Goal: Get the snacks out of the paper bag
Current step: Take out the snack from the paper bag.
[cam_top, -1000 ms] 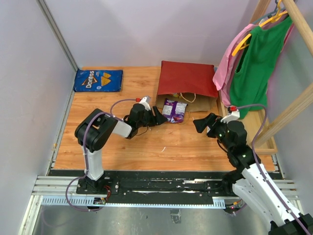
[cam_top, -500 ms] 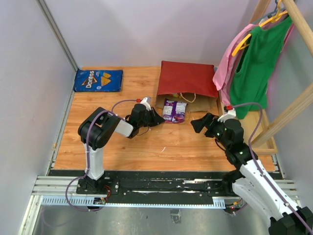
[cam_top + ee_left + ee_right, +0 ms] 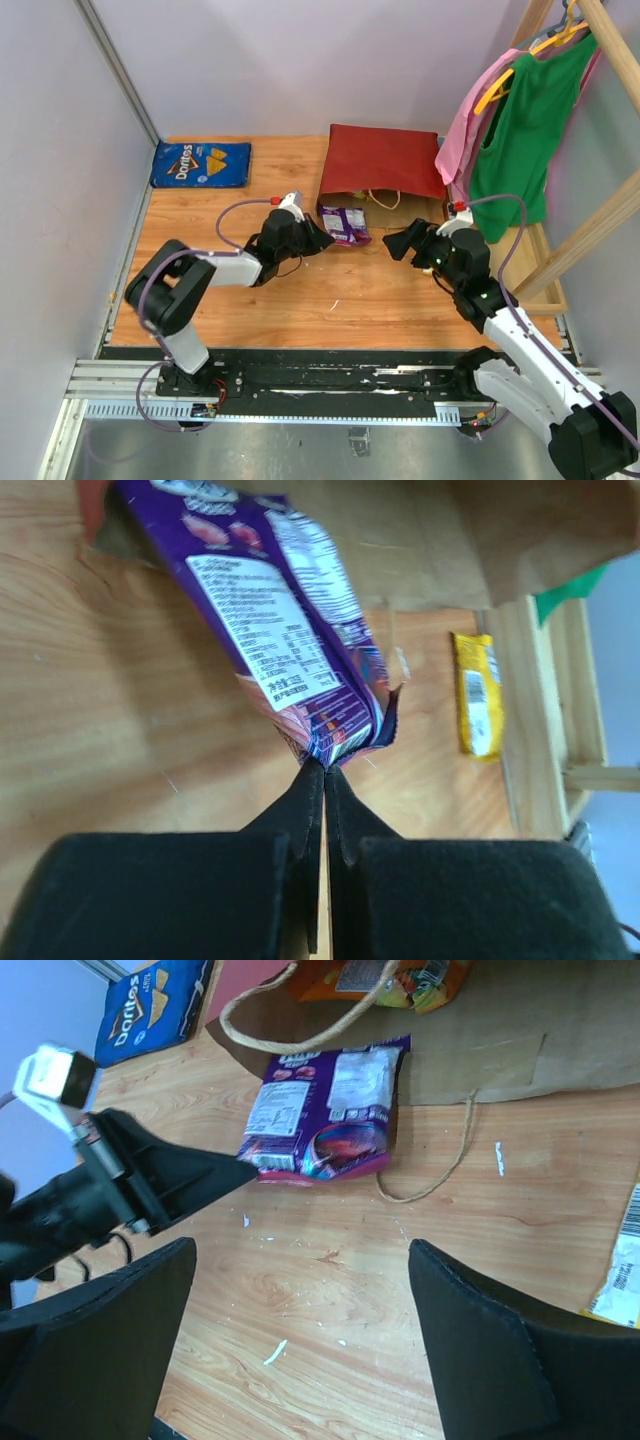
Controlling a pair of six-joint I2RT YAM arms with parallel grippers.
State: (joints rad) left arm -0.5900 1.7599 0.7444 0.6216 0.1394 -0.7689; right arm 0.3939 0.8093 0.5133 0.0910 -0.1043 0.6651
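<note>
Left gripper (image 3: 322,770) just pinched purple candy packet (image 3: 300,630) by its corner, apparently dragging it from paper bag (image 3: 383,160); right gripper (image 3: 300,1250) open.

Glossy purple packet (image 3: 290,630); matt kraft paper bag (image 3: 385,165) (red outside); wood-grain table (image 3: 380,300).

From the overhead view I see the left arm (image 3: 225,265) at lower left and the right arm (image 3: 525,335) at lower right: black joints, white link shells. A lilac cable (image 3: 245,206) trails each one to a white, red-tipped plug (image 3: 291,201). The fingers (image 3: 170,900) are matte black wedges.
</note>
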